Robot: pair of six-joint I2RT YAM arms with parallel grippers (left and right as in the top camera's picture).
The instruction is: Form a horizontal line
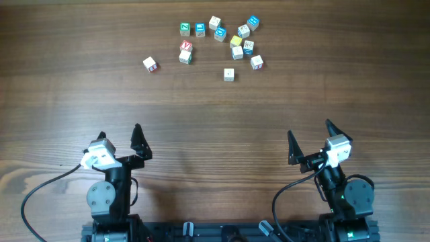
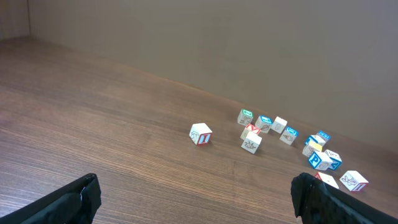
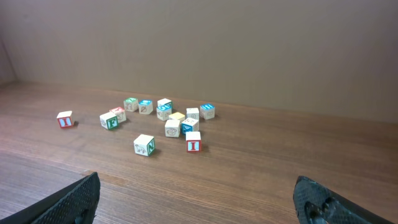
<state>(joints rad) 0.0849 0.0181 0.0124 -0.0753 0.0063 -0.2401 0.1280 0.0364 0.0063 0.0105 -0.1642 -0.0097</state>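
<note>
left gripper point(image 1: 119, 131): fingers wide apart, empty, near table edge | right gripper point(image 1: 310, 128): fingers spread, empty | letter cubes point(image 1: 236, 41): loose cluster, far centre of wooden table point(image 1: 67, 87), not yet in a row | stray cube point(image 1: 150, 64): apart, left of cluster

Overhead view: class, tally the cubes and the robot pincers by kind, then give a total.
Small wooden letter cubes: 14
Left pincer and right pincer, black, two-fingered: 2
Total: 16
</note>
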